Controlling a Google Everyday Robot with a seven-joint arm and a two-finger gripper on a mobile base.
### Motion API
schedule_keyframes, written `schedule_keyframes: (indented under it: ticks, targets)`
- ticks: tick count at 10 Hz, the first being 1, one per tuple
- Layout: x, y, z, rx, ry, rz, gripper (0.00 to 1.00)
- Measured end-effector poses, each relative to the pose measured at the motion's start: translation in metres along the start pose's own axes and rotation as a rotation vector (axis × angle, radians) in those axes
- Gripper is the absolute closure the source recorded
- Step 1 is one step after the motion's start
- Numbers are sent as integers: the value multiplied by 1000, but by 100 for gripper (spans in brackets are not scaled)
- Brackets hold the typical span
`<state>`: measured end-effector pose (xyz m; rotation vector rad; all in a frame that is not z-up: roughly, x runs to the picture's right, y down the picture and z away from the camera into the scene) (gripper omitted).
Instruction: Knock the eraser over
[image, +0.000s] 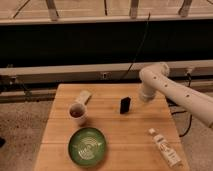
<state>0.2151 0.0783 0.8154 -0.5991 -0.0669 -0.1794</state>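
Jaws sit right of upright eraser (125, 105), arm (176, 95) bent.

Lab-like test space — gripper in view, wooden table (135, 130), speckled floor (20, 130)

1. Your eraser (125, 105) is a small black block with rounded corners, standing upright on the table.
2. It sits just left of the gripper (145, 96), apart from it.
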Motion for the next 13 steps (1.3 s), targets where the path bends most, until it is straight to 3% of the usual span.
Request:
schedule_keyframes:
  ticks: [5,8,10,13]
  targets:
    - [-47,-33,2,13,0,-59,99]
    - [-50,-38,5,9,5,-75,99]
    - [-69,-49,7,12,-6,-89,99]
    - [-79,-60,9,15,-3,-108,99]
